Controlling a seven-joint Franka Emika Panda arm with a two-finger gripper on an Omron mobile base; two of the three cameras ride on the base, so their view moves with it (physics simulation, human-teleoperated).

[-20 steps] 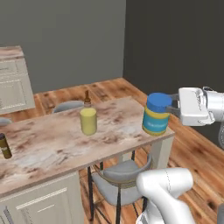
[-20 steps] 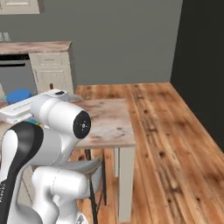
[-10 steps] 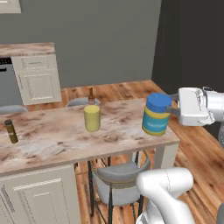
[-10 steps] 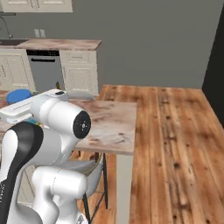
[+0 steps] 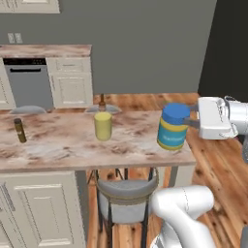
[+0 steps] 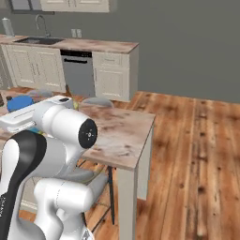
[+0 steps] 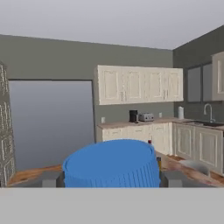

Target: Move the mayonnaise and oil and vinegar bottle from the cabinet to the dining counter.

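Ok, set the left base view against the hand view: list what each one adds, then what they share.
Left base view adds: the oil bottle standing on the dining counter, a small dark bottle near the counter's left end, a stool tucked under it, and the yellow and light-blue label of the mayonnaise.
Hand view adds: cream wall cupboards, a toaster and a tap.
Shared: the blue-lidded mayonnaise, held by the gripper.
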